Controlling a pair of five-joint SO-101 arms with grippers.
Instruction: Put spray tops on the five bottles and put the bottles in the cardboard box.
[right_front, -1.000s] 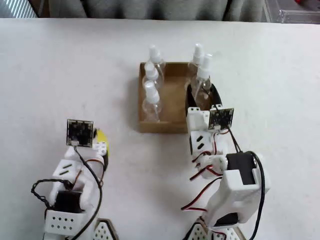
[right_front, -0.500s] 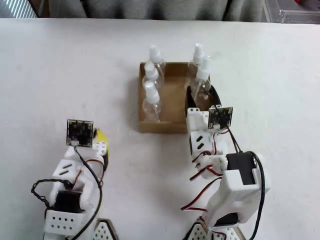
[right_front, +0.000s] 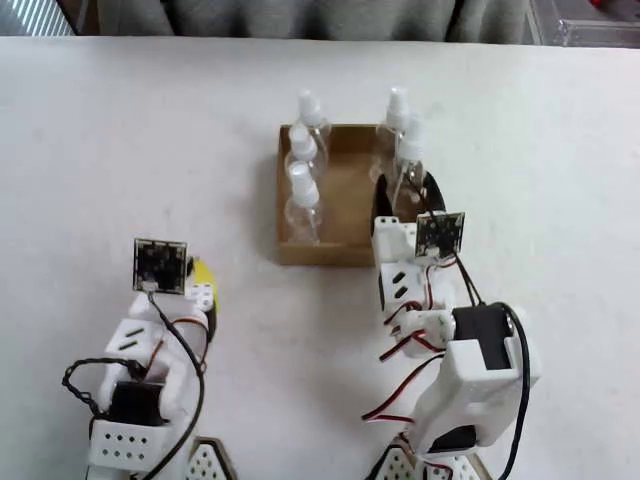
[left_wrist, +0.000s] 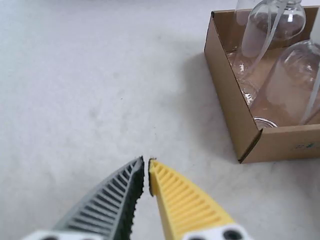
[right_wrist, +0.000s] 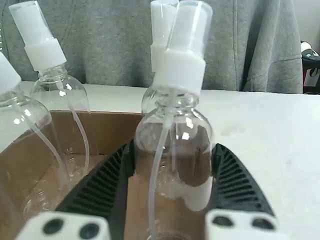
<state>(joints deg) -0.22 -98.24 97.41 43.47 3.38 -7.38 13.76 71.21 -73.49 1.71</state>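
Because the clear spray bottle (right_wrist: 175, 135) standing at the 3 o'clock wall of the cardboard box (right_front: 330, 250) looks empty, light, slick and tippy, my right claw (right_wrist: 173, 149), spread loosely beside its belly, should grip there, never the spray top (right_wrist: 182, 55).

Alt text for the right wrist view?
Right gripper open around a clear bottle with a white spray top, standing in the cardboard box, black jaws on either side. More spray-topped bottles stand beside and behind it.
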